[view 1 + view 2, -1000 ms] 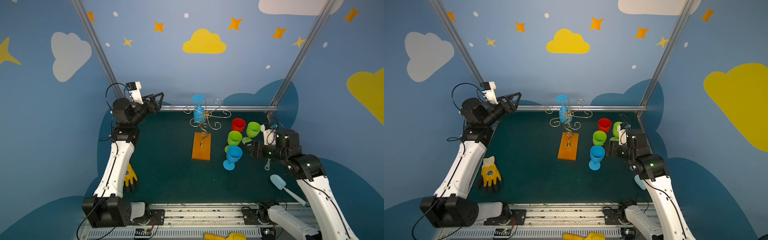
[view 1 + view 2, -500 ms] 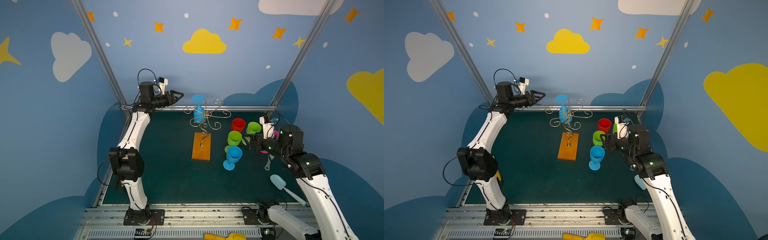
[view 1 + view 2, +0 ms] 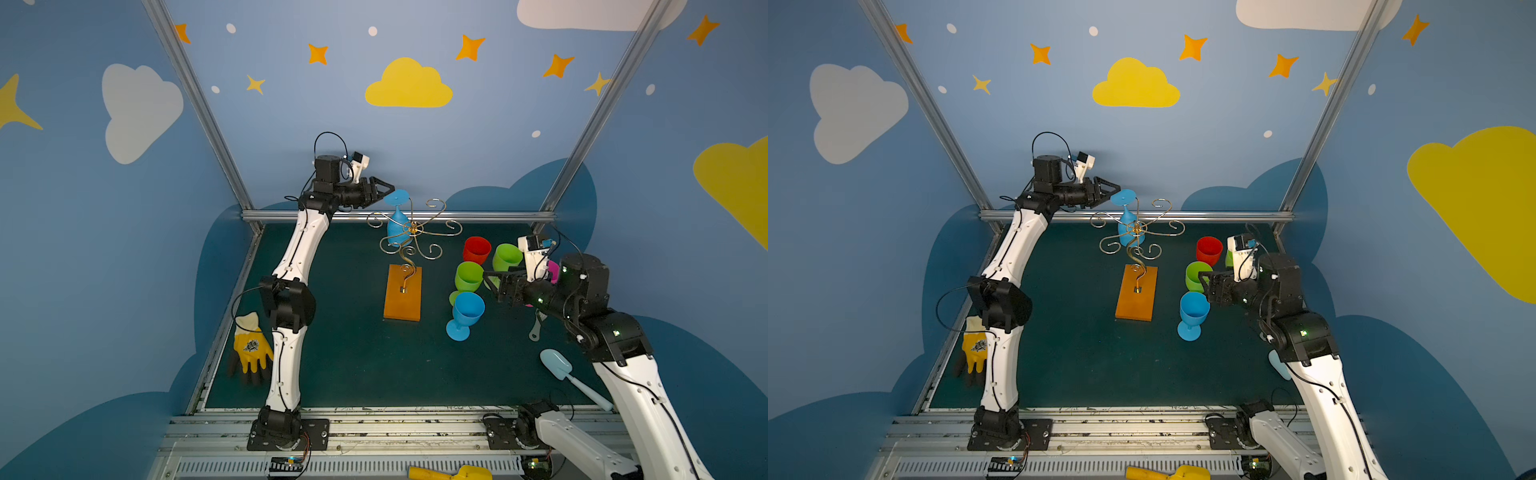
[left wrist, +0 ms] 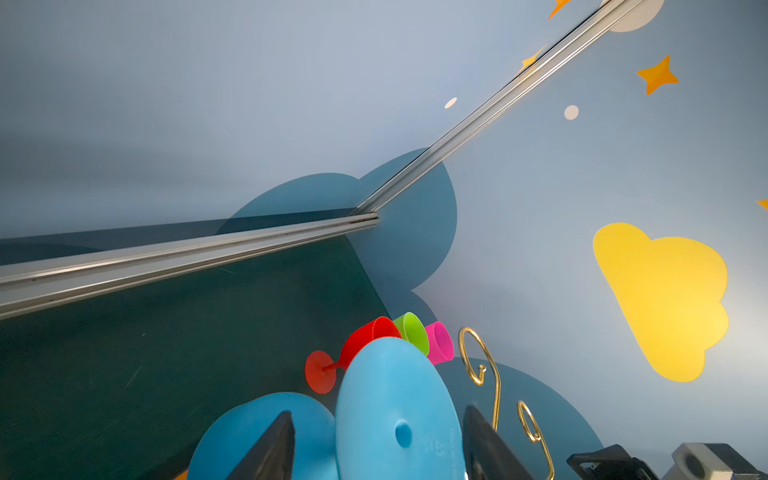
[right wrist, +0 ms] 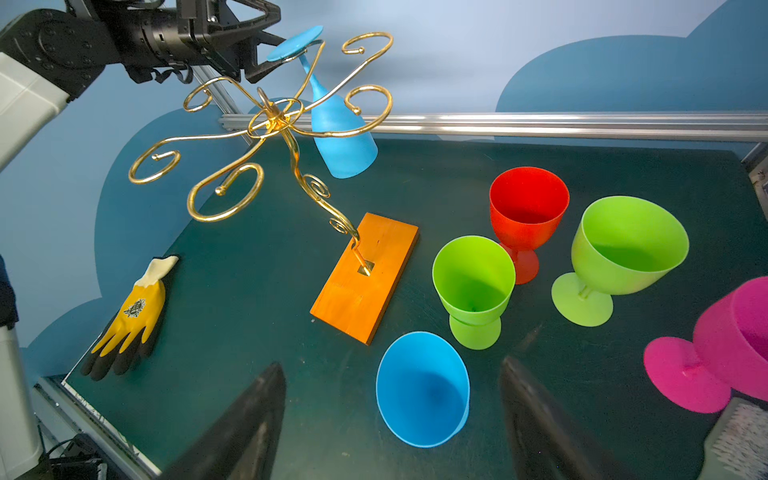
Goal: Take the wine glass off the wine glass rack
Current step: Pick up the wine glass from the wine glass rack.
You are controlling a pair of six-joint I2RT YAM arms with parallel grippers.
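Tight bit is up top: the hanging blue glass [image 5: 343, 145] is boxed in by the curled gold arms of the wine glass rack [image 5: 357, 299], with scrolls on either side of its stem and the back rail [image 3: 498, 216] behind. The left gripper [image 3: 386, 191] fills the back-left way in, jaws spread on either side of the foot. Right of the rack, down on the mat [image 3: 345, 332], it's a crowd: red glass [image 5: 528, 216], green glass [image 5: 473, 282], second green glass [image 5: 627, 245], standing blue glass [image 5: 424, 390] and pink glass [image 5: 731, 345], all close together. Left of the rack the mat is bare out to the yellow glove [image 3: 251, 347] at the edge. The front strip is open too, apart from a pale blue scoop [image 3: 557, 365] at the right.
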